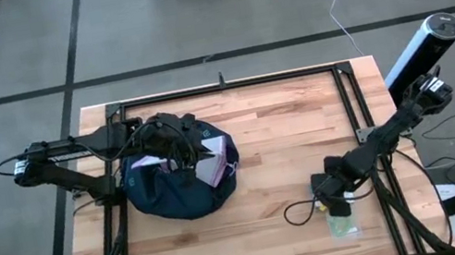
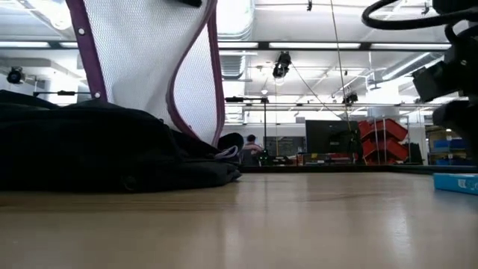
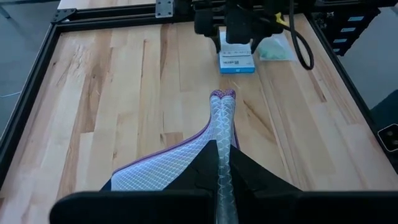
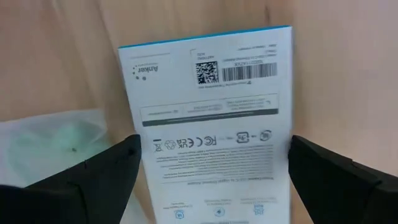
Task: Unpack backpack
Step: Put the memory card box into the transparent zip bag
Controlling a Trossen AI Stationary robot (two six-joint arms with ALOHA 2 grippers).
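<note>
The dark navy backpack point(image 1: 168, 189) lies on the table's left half and fills the left of the low view point(image 2: 89, 149). My left gripper point(image 1: 186, 150) is above its opening, shut on a clear mesh pouch with purple edges point(image 2: 149, 60). My right gripper point(image 1: 335, 199) is open near the table's right near corner, above a white box with a blue edge point(image 4: 211, 106). The box lies flat on the wood, and the gripper's fingers stand on either side of it point(image 3: 236, 60). In the low view the box point(image 2: 457, 183) rests below the gripper. My left gripper point(image 3: 222, 158) pinches the pouch between its two fingers, by a purple-edged part point(image 3: 222, 134) that runs edge-on between them. The pouch hangs upright below the gripper, and its lower end point(image 2: 196, 133) is down in the backpack's opening.
A pale green packet point(image 1: 343, 225) lies beside the white box, toward the near edge. A black metal frame point(image 1: 353, 96) runs around the table. Bare wood point(image 1: 285, 136) lies between the backpack and the right arm. A white cylinder point(image 1: 421, 51) stands off the table's right far corner.
</note>
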